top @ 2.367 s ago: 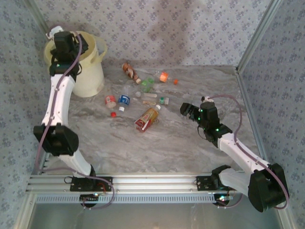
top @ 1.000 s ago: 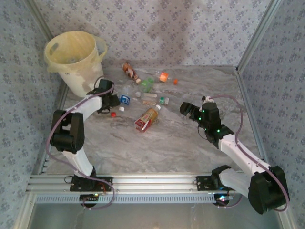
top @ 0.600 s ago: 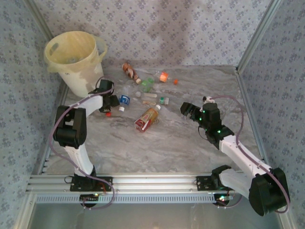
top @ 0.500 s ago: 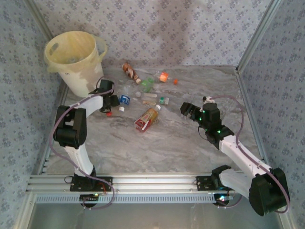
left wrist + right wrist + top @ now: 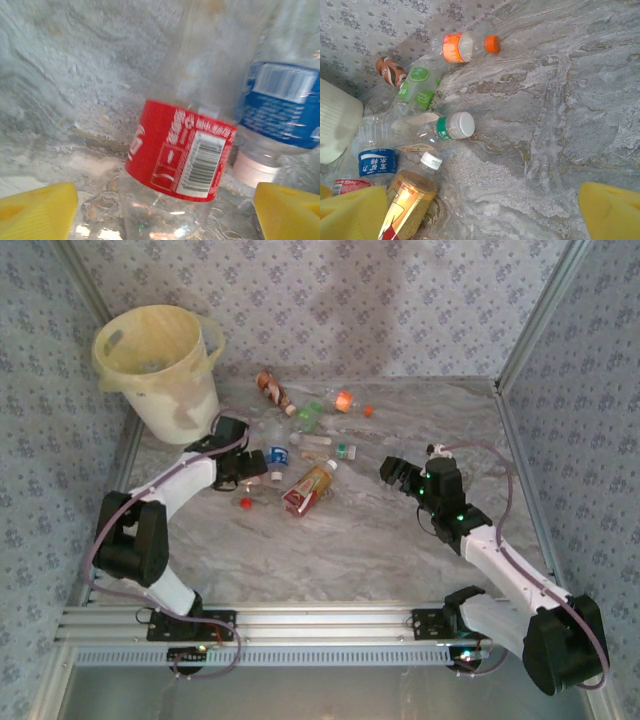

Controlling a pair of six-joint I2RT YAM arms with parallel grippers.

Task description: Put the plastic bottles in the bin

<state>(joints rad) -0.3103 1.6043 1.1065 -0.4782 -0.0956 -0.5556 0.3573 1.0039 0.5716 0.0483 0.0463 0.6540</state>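
Note:
My left gripper point(image 5: 252, 466) is low on the table and open. Its yellow fingertips point(image 5: 37, 210) stand apart on either side of a clear bottle with a red label point(image 5: 180, 155) and do not touch it. A blue-labelled bottle point(image 5: 282, 105) lies against that bottle's right side. Several other plastic bottles lie mid-table: a yellow tea bottle point(image 5: 308, 487), a green one point(image 5: 308, 417), an orange-labelled one point(image 5: 343, 400) and a brown one point(image 5: 270, 388). The cream bin point(image 5: 155, 360) stands at the far left. My right gripper point(image 5: 393, 472) hovers open and empty to the right of the pile.
A red cap point(image 5: 245, 503) is on the red-labelled bottle near my left gripper, and an orange cap point(image 5: 368, 411) sits further back. A white-capped, green-labelled bottle point(image 5: 447, 127) lies ahead of my right gripper. Patterned walls and metal posts close in the table on three sides.
My left arm came down from over the bin to the table and pushed right into the pile. The blue-labelled bottle and the red cap shifted. The right arm stayed put.

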